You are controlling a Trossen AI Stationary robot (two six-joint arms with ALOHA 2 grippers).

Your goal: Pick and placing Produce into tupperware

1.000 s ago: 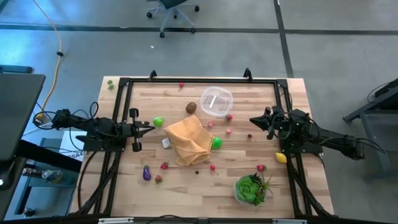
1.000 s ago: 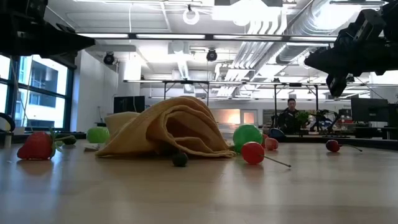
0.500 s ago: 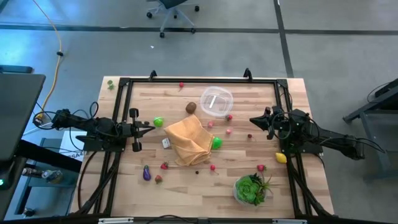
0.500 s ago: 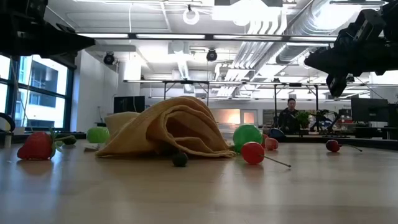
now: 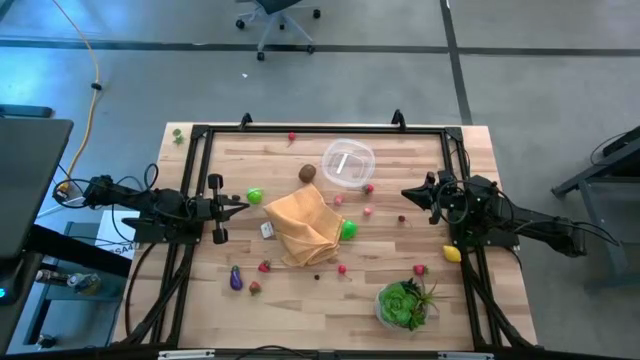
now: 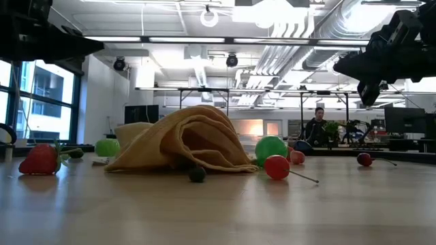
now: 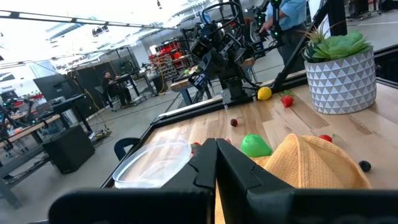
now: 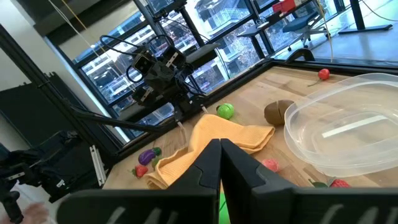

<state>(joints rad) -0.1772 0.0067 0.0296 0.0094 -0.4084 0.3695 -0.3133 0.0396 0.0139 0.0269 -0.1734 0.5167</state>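
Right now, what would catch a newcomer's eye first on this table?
Probably the crumpled orange-tan cloth at the table's middle, with small toy produce scattered around it. Next, the clear tupperware toward the far edge and the leafy potted plant at the near right corner.

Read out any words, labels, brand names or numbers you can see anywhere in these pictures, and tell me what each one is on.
No text can be read in any view.
The small tag beside the orange-tan cloth: any marks on it are too small to read.
The white sheet under the table's left edge: dark print, too small and partly hidden.
The tupperware, the plant pot and both arms show no legible labels.
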